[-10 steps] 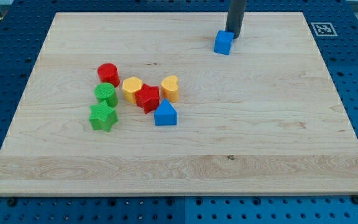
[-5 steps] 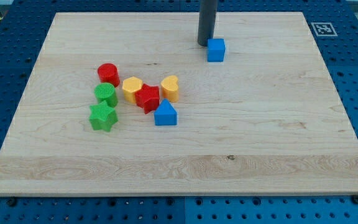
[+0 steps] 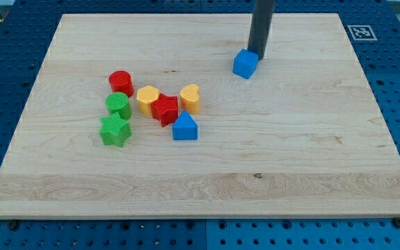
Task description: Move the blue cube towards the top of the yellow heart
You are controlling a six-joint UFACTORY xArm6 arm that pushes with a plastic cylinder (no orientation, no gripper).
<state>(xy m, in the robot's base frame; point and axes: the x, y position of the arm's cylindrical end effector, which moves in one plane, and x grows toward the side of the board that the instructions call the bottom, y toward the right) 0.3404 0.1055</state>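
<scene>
The blue cube (image 3: 245, 64) sits on the wooden board near the view's top, right of centre. My tip (image 3: 257, 53) is at the cube's upper right corner, touching it or nearly so. The yellow heart (image 3: 190, 98) stands well to the lower left of the cube, at the right end of a cluster of blocks.
The cluster holds a red cylinder (image 3: 121, 82), a green cylinder (image 3: 119, 105), a green star (image 3: 114, 130), a yellow hexagon-like block (image 3: 147, 99), a red block (image 3: 164, 109) and a blue house-shaped block (image 3: 185, 126). A marker tag (image 3: 360, 32) sits at the board's top right corner.
My tip moved from the cube's upper left to its upper right. The blue cube has slid slightly down and turned a little.
</scene>
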